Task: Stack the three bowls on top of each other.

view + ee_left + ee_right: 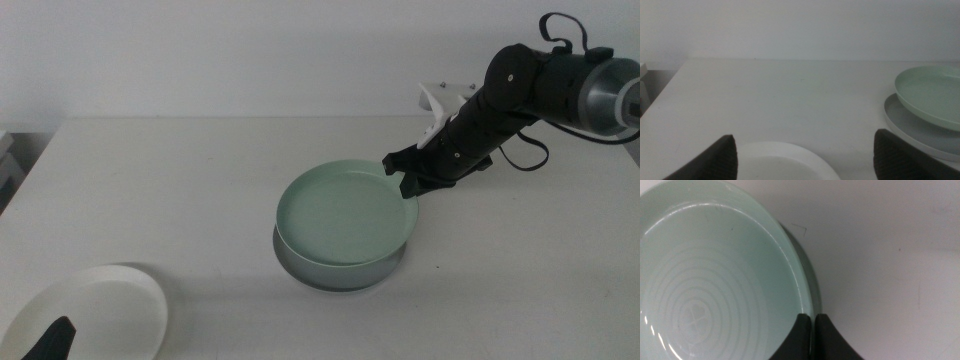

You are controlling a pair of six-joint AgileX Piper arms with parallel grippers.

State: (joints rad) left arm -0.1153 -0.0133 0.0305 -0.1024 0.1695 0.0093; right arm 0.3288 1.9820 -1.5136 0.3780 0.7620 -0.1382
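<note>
Right gripper [404, 180] reaches in from the right, arm angled down, jaws pinching the far-right rim of the mint green bowl [345, 212], which sits tilted on the grey bowl [340, 274] mid-table. Left gripper [805, 155] waits low at the near-left, jaws spread, over the white bowl [95, 310].

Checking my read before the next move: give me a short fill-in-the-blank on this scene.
1. The right gripper is shut on the rim of the ____ bowl.
2. That bowl sits over the ____ bowl.
3. The bowl not yet stacked is ____, near the left gripper.

Missing words: mint green; grey; white
</note>
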